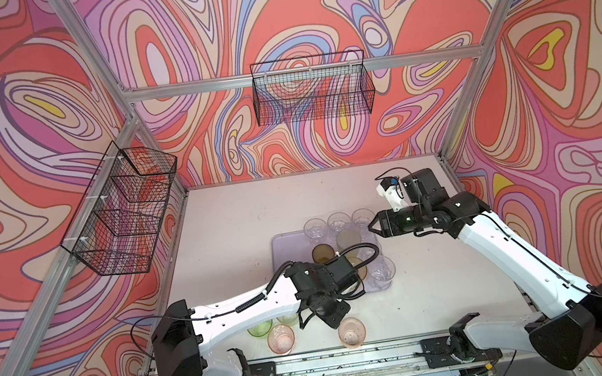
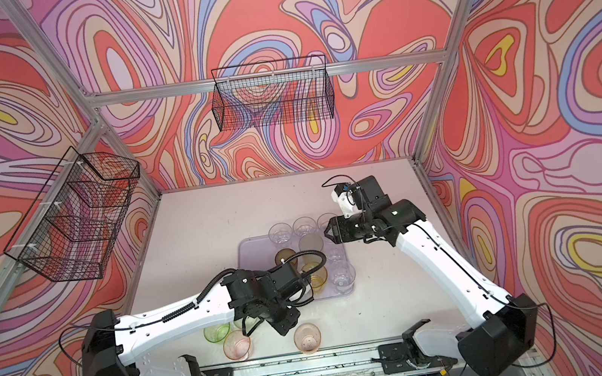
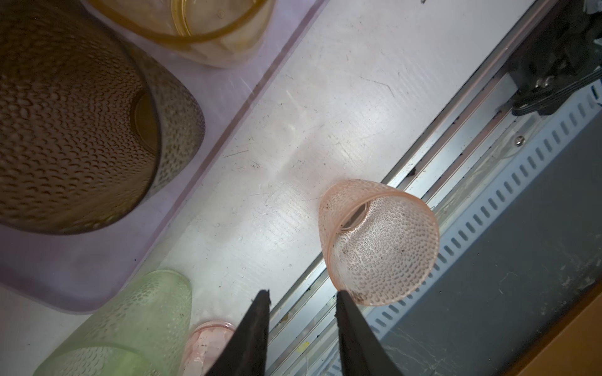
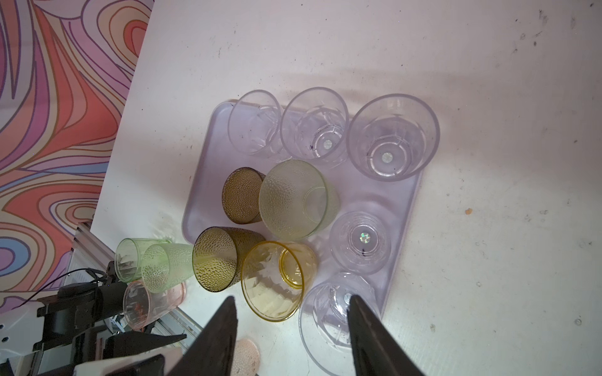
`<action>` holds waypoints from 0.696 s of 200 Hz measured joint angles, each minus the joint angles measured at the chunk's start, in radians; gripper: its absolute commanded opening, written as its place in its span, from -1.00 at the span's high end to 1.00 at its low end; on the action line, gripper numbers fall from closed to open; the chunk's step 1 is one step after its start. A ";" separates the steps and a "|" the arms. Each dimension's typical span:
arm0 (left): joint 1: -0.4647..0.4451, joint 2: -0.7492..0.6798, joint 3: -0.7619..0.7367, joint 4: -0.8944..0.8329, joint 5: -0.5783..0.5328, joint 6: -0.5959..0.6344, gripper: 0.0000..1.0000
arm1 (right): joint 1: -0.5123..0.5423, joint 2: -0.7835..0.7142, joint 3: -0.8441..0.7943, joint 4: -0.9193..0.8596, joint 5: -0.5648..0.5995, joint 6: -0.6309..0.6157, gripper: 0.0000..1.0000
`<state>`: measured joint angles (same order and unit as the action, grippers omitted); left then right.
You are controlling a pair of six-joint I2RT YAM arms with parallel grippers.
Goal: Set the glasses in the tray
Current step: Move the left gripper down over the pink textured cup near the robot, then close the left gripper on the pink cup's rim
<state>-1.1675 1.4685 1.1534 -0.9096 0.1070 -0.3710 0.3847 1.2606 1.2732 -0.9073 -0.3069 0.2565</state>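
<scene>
The lilac tray (image 1: 284,247) lies mid-table and holds several glasses: clear ones (image 4: 314,123) along its far side, a pale green one (image 4: 293,198), olive-brown ones (image 4: 215,258) and an amber one (image 4: 277,280). Off the tray, near the front edge, stand a green glass (image 1: 260,326), a pale green one (image 1: 288,319) and two pink ones (image 1: 281,338). My left gripper (image 1: 335,319) hangs open and empty just left of the right-hand pink glass (image 3: 379,241), one fingertip at its rim. My right gripper (image 1: 371,227) hovers open and empty over the tray's far right side.
Two black wire baskets hang on the walls, one at the left (image 1: 125,212) and one at the back (image 1: 312,88). An aluminium rail (image 1: 334,362) runs along the table's front edge, just in front of the pink glasses.
</scene>
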 measured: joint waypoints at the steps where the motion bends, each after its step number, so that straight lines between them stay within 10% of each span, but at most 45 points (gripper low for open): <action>1: 0.000 0.001 0.000 0.000 0.000 0.000 0.28 | 0.000 0.000 0.000 0.000 0.001 0.000 -0.12; 139: -0.050 0.140 0.014 0.036 -0.003 -0.006 0.44 | -0.003 -0.013 0.000 -0.016 0.023 0.000 -0.14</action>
<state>-1.2179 1.6085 1.1679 -0.8738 0.1036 -0.3771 0.3813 1.2480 1.2732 -0.9230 -0.2840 0.2562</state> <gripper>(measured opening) 0.299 0.571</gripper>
